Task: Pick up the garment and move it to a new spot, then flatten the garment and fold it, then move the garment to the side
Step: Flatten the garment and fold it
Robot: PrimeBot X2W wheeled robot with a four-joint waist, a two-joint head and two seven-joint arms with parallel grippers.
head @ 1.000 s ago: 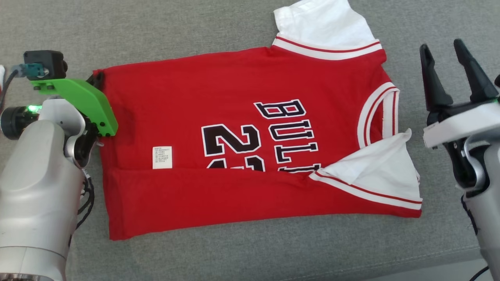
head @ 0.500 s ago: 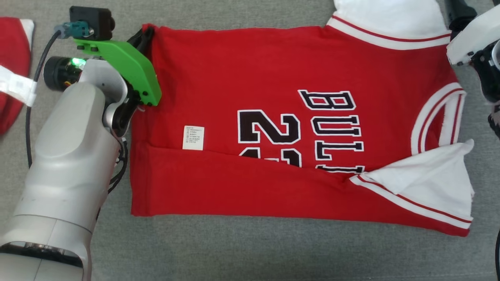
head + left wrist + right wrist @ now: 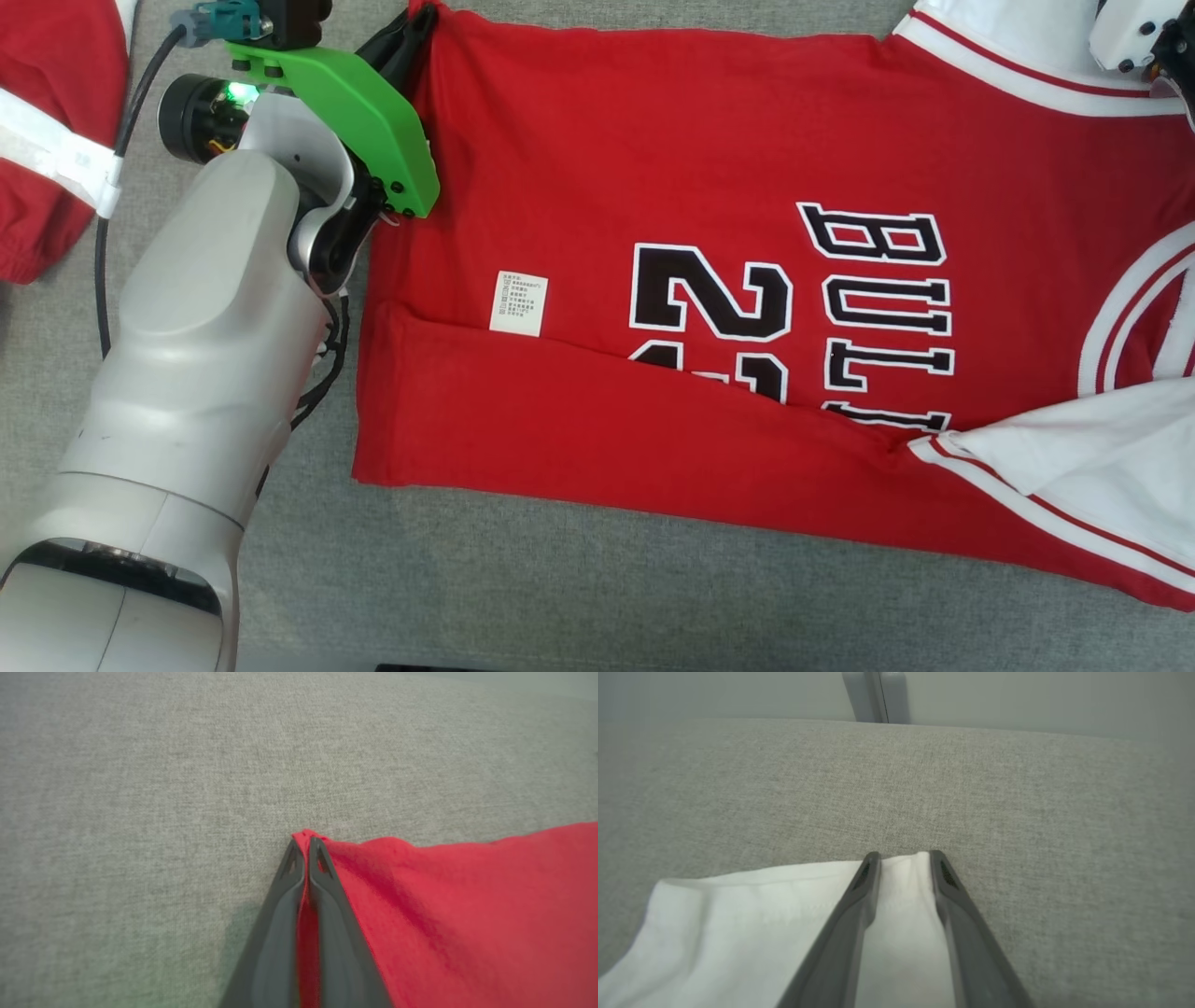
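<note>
My left gripper [image 3: 304, 843] tight on the red jersey [image 3: 607, 140]; my right gripper [image 3: 900, 857] half-wide astride its white sleeve [image 3: 738, 914]

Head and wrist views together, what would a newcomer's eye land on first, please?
A red jersey with black-and-white lettering lies spread across the grey surface, its near edge folded up. The left gripper is shut on its far-left corner; the right gripper, open, straddles the white sleeve.

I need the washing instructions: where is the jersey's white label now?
In the head view, the label lies on the jersey, left of the black number and just above the folded-over flap.
</note>
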